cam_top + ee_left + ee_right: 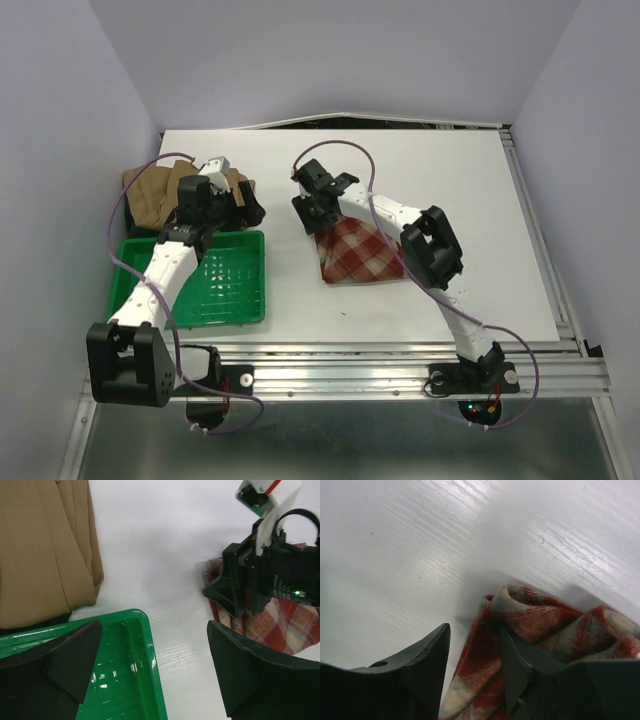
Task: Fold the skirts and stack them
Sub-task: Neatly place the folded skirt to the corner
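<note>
The red-and-cream plaid skirt (360, 255) lies folded into a rough triangle mid-table. My right gripper (308, 220) is at its far left corner; in the right wrist view the gripper (472, 665) is half open and closing, with a raised fold of the plaid cloth (535, 615) between the fingers, and a gap shows beside the left finger (422, 665). The tan-brown skirts (155, 195) lie piled at the far left, also in the left wrist view (40, 555). My left gripper (245, 205) is open and empty (155, 665) over the tray's far right corner.
A green ribbed tray (262, 300) sits at the near left, its rim in the left wrist view (150, 645), with the left arm lying over it. The table's right edge has a metal rail (545, 250). White walls close in at left, right and back.
</note>
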`<control>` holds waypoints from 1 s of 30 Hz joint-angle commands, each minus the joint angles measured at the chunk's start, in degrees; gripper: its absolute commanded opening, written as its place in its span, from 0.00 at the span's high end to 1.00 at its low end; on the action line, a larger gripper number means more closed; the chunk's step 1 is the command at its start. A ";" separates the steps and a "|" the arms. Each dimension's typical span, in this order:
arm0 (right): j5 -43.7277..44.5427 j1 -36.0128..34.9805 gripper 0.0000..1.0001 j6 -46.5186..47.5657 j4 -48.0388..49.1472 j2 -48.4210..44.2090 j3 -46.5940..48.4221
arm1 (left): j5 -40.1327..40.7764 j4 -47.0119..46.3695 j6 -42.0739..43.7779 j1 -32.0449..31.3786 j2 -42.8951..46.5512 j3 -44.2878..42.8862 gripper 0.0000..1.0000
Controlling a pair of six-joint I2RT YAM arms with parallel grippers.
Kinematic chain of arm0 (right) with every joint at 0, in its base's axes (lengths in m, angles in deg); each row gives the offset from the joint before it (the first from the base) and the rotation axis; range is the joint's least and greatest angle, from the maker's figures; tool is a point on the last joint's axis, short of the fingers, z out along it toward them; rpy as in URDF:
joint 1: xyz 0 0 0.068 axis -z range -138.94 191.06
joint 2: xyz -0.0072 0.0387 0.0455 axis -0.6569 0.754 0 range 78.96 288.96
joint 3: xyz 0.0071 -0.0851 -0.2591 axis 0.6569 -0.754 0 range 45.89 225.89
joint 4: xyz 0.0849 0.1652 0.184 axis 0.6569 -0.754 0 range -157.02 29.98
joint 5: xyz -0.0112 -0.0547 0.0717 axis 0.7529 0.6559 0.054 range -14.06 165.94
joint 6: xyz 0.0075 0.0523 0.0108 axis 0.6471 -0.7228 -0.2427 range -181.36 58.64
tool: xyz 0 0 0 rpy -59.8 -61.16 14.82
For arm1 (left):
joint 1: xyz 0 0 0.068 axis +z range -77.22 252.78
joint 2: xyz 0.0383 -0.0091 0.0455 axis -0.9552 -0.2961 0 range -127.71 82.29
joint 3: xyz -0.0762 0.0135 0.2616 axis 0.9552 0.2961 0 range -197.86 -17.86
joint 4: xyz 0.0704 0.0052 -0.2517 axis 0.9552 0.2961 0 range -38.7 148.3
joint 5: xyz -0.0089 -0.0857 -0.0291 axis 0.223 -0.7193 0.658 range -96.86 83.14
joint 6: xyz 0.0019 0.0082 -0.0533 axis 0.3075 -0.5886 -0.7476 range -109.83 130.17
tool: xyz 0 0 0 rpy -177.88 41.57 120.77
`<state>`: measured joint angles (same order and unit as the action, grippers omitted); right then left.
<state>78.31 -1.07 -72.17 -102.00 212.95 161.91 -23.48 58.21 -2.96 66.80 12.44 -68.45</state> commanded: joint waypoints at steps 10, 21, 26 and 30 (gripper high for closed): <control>3.52 -0.67 0.86 -0.18 -0.56 5.75 2.54 | -14.92 -13.85 -8.23 -0.17 4.01 8.31 0.02; -3.94 1.51 0.99 -2.20 -0.39 -1.10 5.17 | -13.71 -26.60 -14.55 -9.48 2.71 14.99 0.04; -8.17 3.98 0.99 -3.08 0.05 -2.60 5.26 | -9.05 -29.50 -15.52 -13.27 -2.83 14.91 0.04; -10.63 5.22 1.00 -4.39 0.75 -3.82 3.95 | -8.78 -32.66 -18.16 -14.14 -10.47 12.98 0.04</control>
<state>71.71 2.96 -74.42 -102.26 214.81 164.62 -34.52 31.18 -18.41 53.47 6.80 -53.98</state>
